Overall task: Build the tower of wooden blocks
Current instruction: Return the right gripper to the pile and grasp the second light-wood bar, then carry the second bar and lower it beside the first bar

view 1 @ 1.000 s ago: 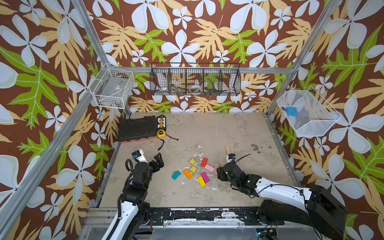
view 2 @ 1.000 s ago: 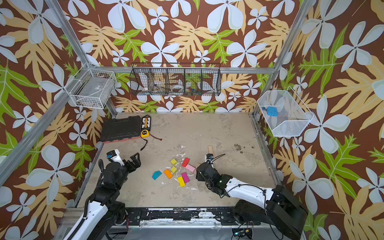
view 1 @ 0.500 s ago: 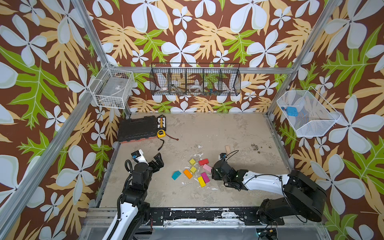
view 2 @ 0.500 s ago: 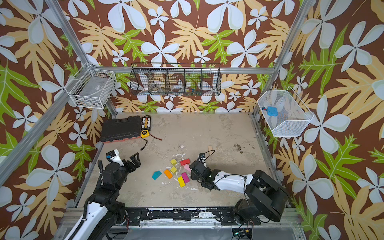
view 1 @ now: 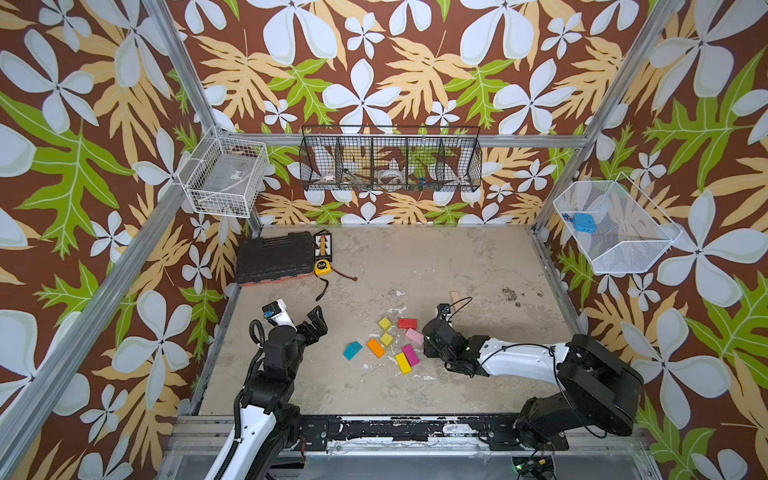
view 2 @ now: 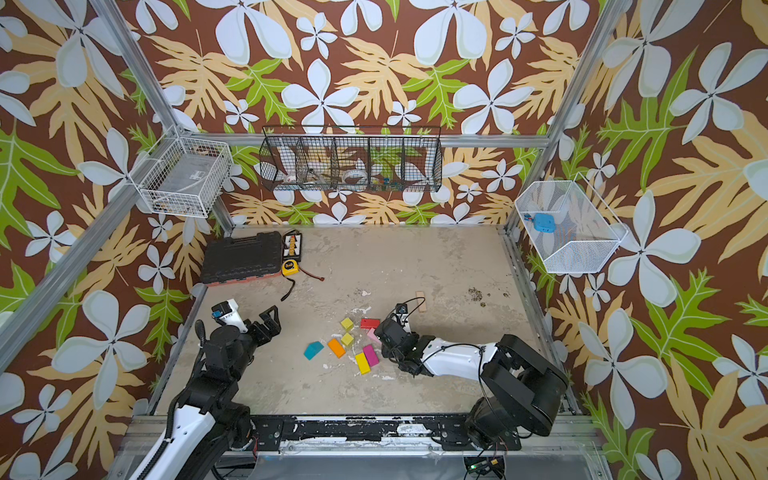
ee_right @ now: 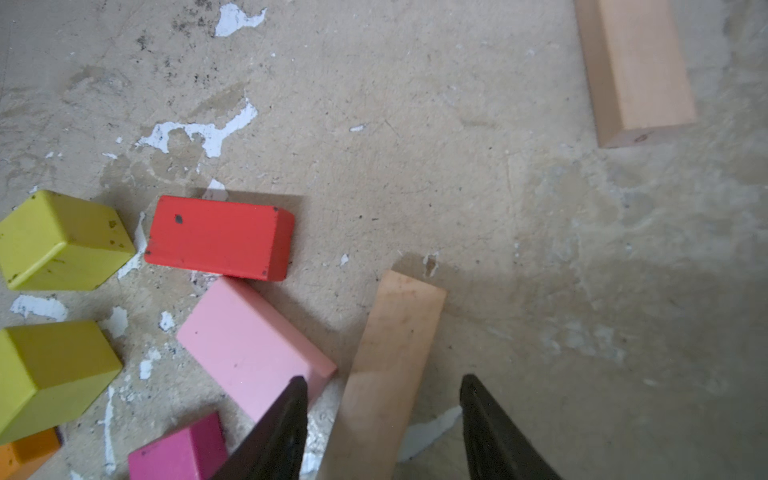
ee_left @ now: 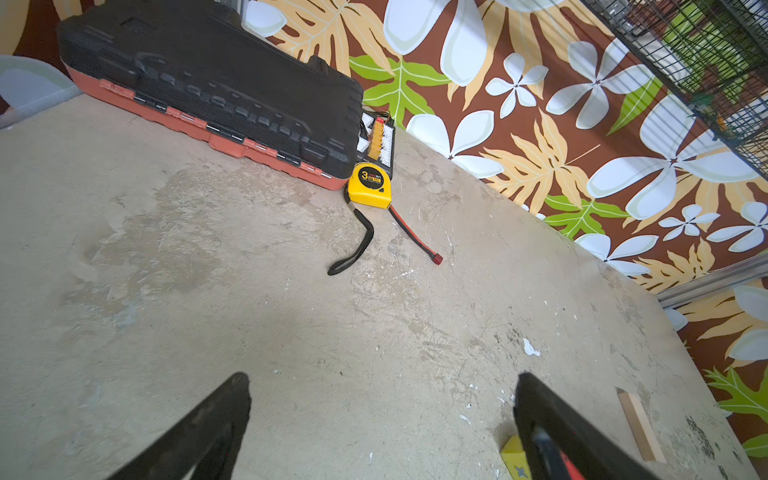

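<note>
A: Grippers first, quick.

B: Left gripper [view 1: 314,321] is released, jaws spread wide with nothing between them. It's over a bare part of the table [view 1: 436,266], just left of the block cluster, touching no block.

A: Right one?

B: Right gripper [ee_right: 383,379] is low at the right edge of the cluster, straddling a tan plank [ee_right: 395,332] that lies on the table. The right wrist view shows a gap between the plank and each of the fingers [ee_right: 286,424], so the jaws are parted, not clamped, and nothing is grasped. In both top views the wrist hides that plank.

A: Where are the blocks?

B: Loose on the table, middle front, in one layer with none stacked.
- Red brick [view 1: 407,323] is on the far side, with the far yellow-green cube [view 1: 385,323] just left of it.
- Pink brick [view 1: 414,336] is nearer the front than the red one. Its corner is at the red's edge, touching or nearly, can't tell. It's just beside one finger of the right gripper.
- Going left from there: near yellow-green cube [view 1: 386,339], orange brick [view 1: 375,347], teal roof piece [view 1: 352,350].
- Magenta brick [view 1: 410,354] and yellow brick [view 1: 403,363] lie side by side, nearest the front.
- Second tan plank [view 1: 456,297] lies alone farther back, apart from the cluster.

A: Other stuff?

B: Black tool case [view 1: 274,257] is at the back left. A yellow tape measure [view 1: 323,267] sits just beside its right corner.
</note>
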{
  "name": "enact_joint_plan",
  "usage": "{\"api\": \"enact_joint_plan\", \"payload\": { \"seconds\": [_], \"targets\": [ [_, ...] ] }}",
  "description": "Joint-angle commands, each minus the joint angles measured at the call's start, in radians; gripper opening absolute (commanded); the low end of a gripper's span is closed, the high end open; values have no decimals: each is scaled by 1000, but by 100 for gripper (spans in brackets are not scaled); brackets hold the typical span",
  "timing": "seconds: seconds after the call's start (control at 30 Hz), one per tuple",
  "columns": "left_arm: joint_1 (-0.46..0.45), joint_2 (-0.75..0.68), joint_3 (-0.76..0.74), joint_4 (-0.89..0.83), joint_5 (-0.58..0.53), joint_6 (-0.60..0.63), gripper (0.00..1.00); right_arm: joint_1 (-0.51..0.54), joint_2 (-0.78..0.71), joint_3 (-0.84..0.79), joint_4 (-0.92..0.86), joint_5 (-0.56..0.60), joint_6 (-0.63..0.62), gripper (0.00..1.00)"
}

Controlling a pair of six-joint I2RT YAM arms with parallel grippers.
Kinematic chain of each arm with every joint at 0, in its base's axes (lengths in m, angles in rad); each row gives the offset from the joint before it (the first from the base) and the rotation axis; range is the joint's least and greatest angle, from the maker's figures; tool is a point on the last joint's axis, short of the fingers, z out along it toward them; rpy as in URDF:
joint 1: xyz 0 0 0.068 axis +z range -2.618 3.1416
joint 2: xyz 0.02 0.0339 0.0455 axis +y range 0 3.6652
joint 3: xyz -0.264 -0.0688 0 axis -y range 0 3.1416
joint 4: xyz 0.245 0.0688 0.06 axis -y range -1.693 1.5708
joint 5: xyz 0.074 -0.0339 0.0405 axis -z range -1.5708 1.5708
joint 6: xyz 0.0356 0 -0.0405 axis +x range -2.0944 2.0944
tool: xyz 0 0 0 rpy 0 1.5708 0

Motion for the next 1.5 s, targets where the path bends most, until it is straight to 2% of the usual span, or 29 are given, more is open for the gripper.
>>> {"api": "enact_joint_plan", "payload": {
  "seconds": [0.0, 0.13, 0.4, 0.53, 0.67, 0.9, 1.1, 1.47],
  "targets": [
    [0, 1, 3, 6, -3, -6, 100, 1, -12, -16, -49, 40, -5, 58],
    [-1, -6, 2, 5, -5, -7, 100, 0, -10, -25, -43, 39, 0, 57],
    [-1, -2, 2, 5, -3, -7, 100, 0, 15, -12, -55, 52, -10, 49],
    [0, 0, 2, 5, -6, -7, 100, 0, 16, 7, -87, 81, -23, 41],
    [0, 4, 3, 5, -3, -7, 100, 1, 12, -3, -65, 86, -53, 24],
    [-1, 1, 3, 5, -4, -7, 100, -5, 18, 23, -53, 71, -115, 11],
    [-1, -9, 0, 3, -4, -7, 100, -31, 37, 73, -51, 85, -163, 8],
    [0, -16, -2, 4, -3, -8, 100, -191, 134, 233, -91, 55, -280, 6]
  ]
}}
